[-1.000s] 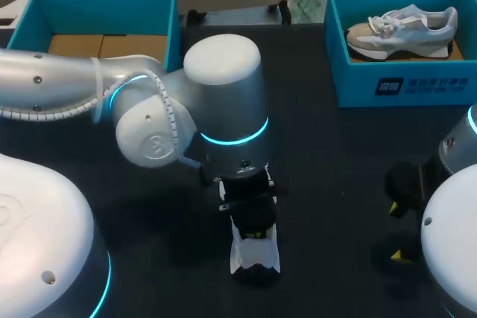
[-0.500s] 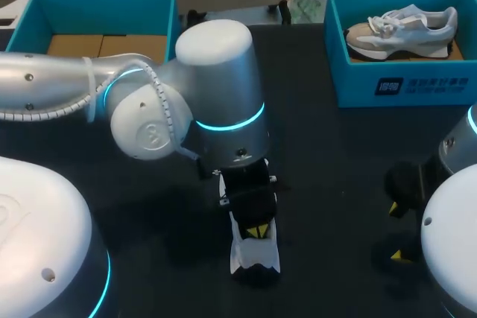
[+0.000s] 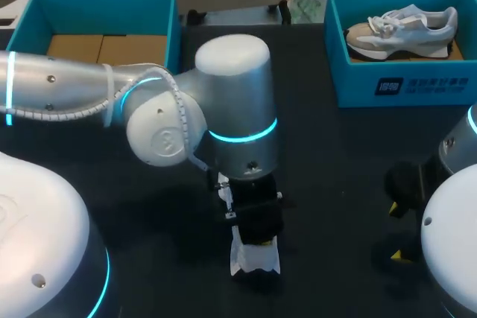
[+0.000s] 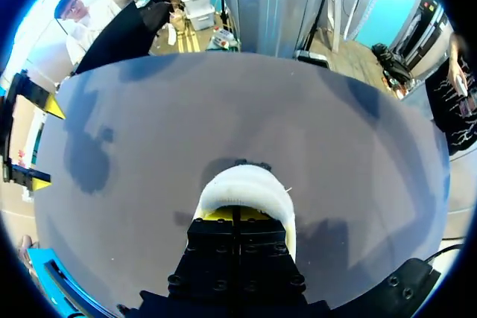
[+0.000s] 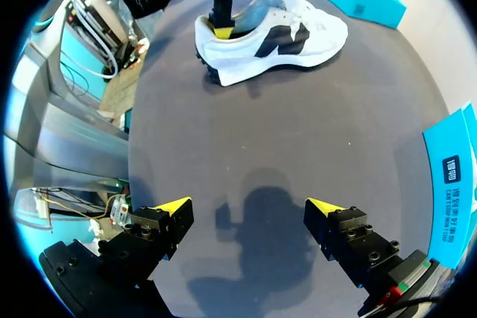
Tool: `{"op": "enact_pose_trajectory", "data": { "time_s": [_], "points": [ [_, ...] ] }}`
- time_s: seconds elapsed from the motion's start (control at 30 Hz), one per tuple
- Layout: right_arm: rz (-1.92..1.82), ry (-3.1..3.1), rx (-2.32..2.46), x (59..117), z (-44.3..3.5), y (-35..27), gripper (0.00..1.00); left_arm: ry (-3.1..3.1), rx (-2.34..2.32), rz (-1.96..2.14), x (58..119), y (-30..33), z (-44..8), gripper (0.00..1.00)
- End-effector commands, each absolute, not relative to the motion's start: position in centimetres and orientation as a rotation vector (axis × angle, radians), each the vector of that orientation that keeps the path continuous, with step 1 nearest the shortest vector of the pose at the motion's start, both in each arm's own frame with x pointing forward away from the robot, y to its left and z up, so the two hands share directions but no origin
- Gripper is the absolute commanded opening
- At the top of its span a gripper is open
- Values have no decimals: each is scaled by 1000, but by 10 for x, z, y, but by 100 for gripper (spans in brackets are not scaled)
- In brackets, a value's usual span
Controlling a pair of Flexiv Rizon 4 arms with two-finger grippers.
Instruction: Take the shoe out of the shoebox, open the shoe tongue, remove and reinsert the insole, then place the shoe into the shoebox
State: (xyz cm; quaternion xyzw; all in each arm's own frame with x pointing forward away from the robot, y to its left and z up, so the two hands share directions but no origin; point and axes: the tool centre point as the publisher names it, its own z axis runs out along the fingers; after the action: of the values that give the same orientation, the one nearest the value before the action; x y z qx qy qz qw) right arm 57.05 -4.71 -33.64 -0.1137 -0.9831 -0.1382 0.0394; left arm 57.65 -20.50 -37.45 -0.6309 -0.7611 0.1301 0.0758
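A white shoe [image 3: 253, 261] with a dark side mark [image 5: 283, 42] stands on the dark table, near its front edge at the middle. My left gripper [image 3: 258, 240] points down into the shoe's heel opening [image 5: 222, 31], fingers shut. What lies between the tips is hidden inside the shoe. In the left wrist view the shoe's rounded white end [image 4: 246, 184] shows just ahead of the shut left gripper [image 4: 238, 216]. My right gripper [image 5: 250, 206] hangs open over bare table, well to the right of the shoe [image 3: 399, 232]. The blue shoebox [image 3: 417, 87] stands at the back right.
A second shoe [image 3: 402, 31], beige and white, lies inside the blue shoebox. Another blue box [image 3: 97, 1] with cardboard in it stands at the back left. A corner of a blue box [image 5: 451, 184] lies close beside my right gripper.
My left arm has shifted a little to the right and toward the front edge, its gripper staying at the same height over the shoe. The right arm has kept still.
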Motion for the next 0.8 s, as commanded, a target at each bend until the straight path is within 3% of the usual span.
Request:
{"op": "enact_pose_trajectory", "data": {
  "time_s": [0.03, 0.2, 0.8],
  "points": [
    [-426, -3016, -348, 568, -335, -48, 100, -2290, -1890, 343, 568, -216, -398, 0],
    [-426, -3016, -348, 568, -335, -48, 100, -2293, -1867, 310, 566, -212, -409, 0],
    [-426, -3016, -348, 568, -335, -48, 100, -2323, -1881, 353, 576, -203, -363, 0]
  ]
}}
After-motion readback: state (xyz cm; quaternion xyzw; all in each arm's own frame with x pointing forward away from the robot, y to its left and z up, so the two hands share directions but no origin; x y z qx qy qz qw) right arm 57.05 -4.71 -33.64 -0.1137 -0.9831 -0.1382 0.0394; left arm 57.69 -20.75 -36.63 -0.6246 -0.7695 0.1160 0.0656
